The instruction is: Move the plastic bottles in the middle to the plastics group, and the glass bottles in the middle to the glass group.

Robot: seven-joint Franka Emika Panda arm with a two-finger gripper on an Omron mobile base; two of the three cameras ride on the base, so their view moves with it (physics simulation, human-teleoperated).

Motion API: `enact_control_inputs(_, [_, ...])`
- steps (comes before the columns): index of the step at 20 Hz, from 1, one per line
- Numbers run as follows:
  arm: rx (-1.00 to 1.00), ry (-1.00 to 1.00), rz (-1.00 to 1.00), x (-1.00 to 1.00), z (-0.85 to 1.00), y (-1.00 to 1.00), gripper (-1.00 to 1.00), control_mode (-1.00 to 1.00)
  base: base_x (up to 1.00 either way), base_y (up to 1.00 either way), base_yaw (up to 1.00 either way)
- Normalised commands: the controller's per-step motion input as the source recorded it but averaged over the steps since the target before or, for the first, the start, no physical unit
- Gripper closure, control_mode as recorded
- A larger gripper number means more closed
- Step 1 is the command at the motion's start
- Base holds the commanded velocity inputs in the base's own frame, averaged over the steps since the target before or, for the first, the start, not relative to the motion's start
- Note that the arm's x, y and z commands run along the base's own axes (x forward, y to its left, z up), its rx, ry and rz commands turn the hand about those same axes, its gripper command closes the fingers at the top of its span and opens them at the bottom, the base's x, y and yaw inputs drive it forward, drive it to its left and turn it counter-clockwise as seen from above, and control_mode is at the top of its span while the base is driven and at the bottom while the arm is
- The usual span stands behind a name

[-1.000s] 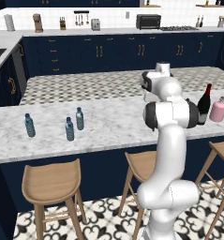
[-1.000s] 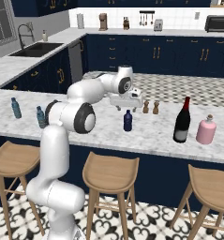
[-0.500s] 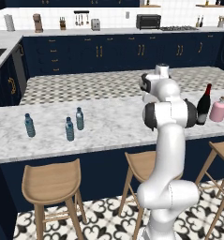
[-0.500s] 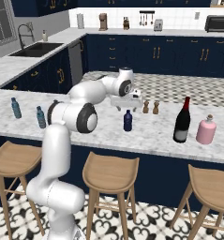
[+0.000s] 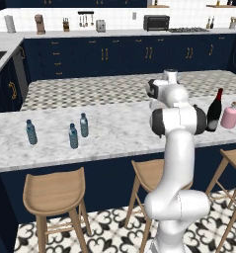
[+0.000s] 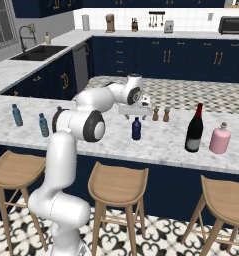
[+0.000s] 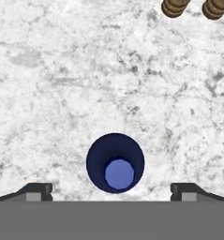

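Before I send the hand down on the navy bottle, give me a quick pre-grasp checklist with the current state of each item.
1. Gripper open: ok, the fingertips stand wide apart on either side of the bottle.
2. Navy bottle centred between the fingers: ok, in the hand view it sits midway, seen from above.
3. Bottle upright: ok, it stands on the marble counter.
4. Nothing held yet: ok, the hand is above the bottle, not touching it.
5. Clearance from the two brown shakers: ok, they stand apart, behind the bottle.
6. Wine bottle already beside the pink bottle: ok.
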Motion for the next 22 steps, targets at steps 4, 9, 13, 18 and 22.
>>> enact_control_inputs(4, [0.00,0.00,0.00,0.00,-0.32,-0.01,-1.00,-1.00,0.00,0.00,0.00])
enact_control_inputs(9, [0.00,0.00,0.00,0.00,-0.16,0.00,-1.00,-1.00,0.00,0.00,0.00])
enact_control_inputs(13, [0.00,0.00,0.00,0.00,-0.17,-0.02,-1.00,-1.00,0.00,0.00,0.00])
enact_control_inputs(18, [0.00,0.00,0.00,0.00,-0.14,-0.03,-1.00,-1.00,0.00,0.00,0.00])
enact_control_inputs(22, [0.00,0.00,0.00,0.00,-0.09,-0.03,-1.00,-1.00,0.00,0.00,0.00])
